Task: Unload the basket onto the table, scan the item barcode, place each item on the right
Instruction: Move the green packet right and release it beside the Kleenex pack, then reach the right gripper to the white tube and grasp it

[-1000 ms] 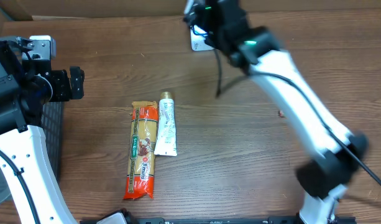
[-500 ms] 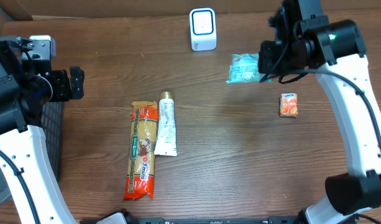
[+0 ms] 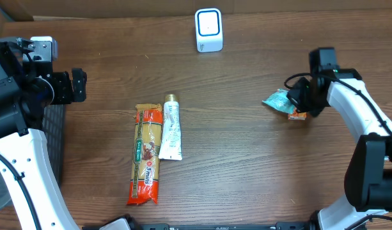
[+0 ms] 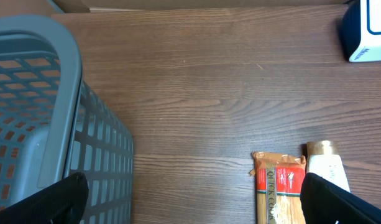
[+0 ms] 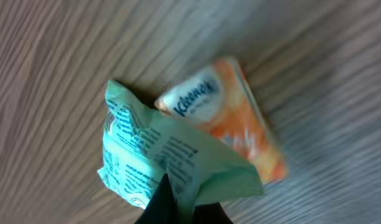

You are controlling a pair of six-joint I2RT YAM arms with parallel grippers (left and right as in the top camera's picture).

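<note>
**Packet carried off from the scanner to the right edge**

1 second ago the right arm was stretched over the scanner (image 3: 209, 29), which stands at the middle of the far edge of the surface (image 3: 247, 172). Half a second ago it had pulled back, with the green packet (image 3: 277, 99) held between the scanner and the right edge. Now the packet is low near the right edge, well apart from the scanner. It lies partly over the orange Kleenex pack (image 3: 298, 115). The wrist view shows them overlapping, but not whether they touch.

I judge that the pass before the scanner is over for this item and that the arm is putting it with the pack, which looks like the place for things already scanned. Whether the barcode was read, the pictures do not show.

The right pincer (image 5: 178, 208) is all but closed, its dark tips nipping 1 crumpled edge of the green packet. No release is visible. It touches nothing else that I can make out.

The left pincer (image 4: 196, 202) is spread as wide as it goes and holds nothing. It hovers near the left edge, beside the grey basket (image 4: 53, 93), and has not moved in this second.

The pasta packet (image 3: 146, 153) and the white tube (image 3: 171, 131) lie side by side left of the middle, just as they lay before. They are probably the next 2 items for the scanner.
</note>
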